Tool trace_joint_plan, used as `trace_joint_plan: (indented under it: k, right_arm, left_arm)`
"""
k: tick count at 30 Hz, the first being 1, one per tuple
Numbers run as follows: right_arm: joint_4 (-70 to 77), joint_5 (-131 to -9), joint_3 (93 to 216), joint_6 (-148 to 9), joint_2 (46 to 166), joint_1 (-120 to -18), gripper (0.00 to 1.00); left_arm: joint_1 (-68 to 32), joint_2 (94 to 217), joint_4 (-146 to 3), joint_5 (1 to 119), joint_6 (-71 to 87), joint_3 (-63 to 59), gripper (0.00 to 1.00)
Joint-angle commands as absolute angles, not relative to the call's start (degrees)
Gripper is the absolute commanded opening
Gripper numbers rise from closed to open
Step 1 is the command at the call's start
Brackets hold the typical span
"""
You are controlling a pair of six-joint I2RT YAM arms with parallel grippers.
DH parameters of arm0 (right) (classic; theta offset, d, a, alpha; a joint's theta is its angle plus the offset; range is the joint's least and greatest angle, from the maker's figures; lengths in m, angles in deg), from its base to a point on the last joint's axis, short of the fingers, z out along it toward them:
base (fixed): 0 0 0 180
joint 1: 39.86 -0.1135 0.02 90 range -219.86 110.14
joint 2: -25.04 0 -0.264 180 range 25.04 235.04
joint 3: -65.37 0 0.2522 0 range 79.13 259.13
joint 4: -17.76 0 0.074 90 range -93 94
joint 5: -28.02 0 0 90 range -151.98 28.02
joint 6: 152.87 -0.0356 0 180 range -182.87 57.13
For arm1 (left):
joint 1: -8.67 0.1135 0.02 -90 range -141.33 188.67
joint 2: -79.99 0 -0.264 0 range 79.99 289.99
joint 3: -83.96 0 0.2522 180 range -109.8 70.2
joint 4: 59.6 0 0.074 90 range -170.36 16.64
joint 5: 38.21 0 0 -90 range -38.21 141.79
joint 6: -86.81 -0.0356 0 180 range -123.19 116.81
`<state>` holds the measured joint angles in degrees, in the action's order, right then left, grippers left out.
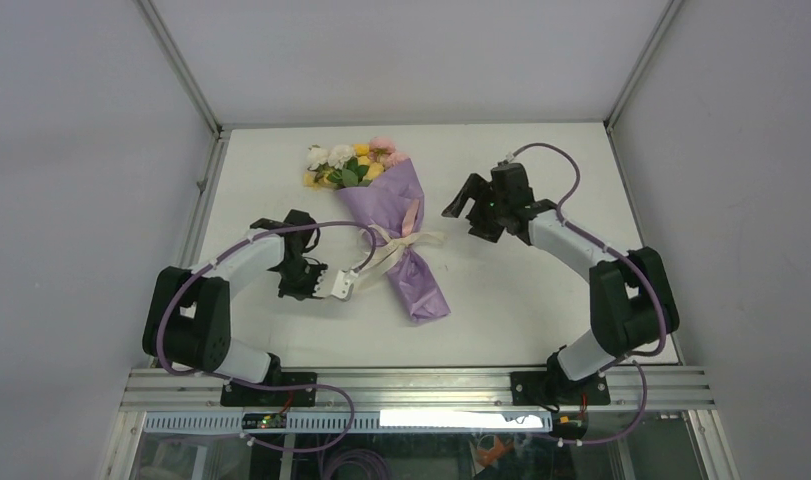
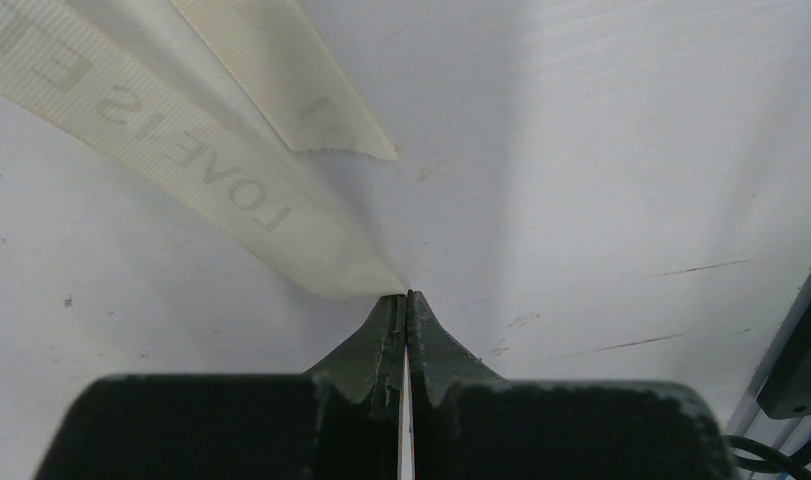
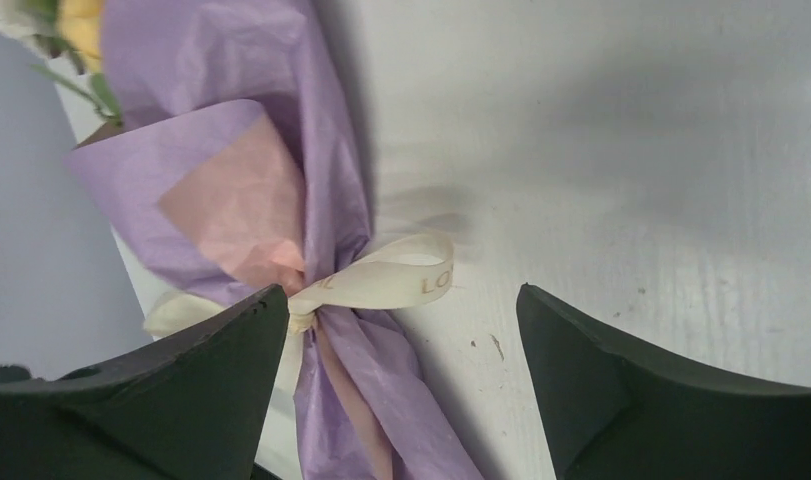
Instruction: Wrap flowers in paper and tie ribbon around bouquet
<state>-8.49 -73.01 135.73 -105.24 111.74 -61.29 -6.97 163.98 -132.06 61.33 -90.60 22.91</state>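
The bouquet (image 1: 391, 245) lies on the white table, its lilac paper (image 1: 376, 205) cone narrowing toward the near edge. The flowers (image 1: 346, 163) show at its far wide end. The cream ribbon (image 1: 406, 240) is knotted round the cone's waist. My left gripper (image 1: 339, 285) sits left of the cone, shut on one ribbon tail. In the left wrist view that ribbon tail (image 2: 181, 150) runs straight into the closed tips of the left gripper (image 2: 406, 295). My right gripper (image 1: 466, 205) hovers right of the bouquet, open. From the right wrist, the right gripper (image 3: 401, 290) stands wide apart over a ribbon loop (image 3: 406, 275) and the paper (image 3: 321, 200).
A second loose ribbon tail (image 2: 291, 90) lies on the table beside the held one. Metal frame rails run along the left edge (image 1: 206, 190) and near edge (image 1: 421, 385) of the table. Grey walls enclose the back and sides.
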Motion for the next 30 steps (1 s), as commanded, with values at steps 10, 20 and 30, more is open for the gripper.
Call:
trace_joint_plan:
  k: [10,20,30]
  right_arm:
    - [2.4,-74.4,131.2,-122.8,120.8,-66.9,0.88]
    - [9.1,-76.5,132.1,-122.2,126.7,-67.0,0.68]
    - [10.6,-77.8,132.2,-122.6,127.3,-67.0,0.10]
  left_arm:
    - [-6.1,160.6,-132.4,61.0,-92.7,23.3,0.00]
    - [-6.1,160.6,-132.6,61.1,-92.8,23.3,0.00]
    - [-6.1,161.0,-132.6,61.8,-92.5,22.6,0.00]
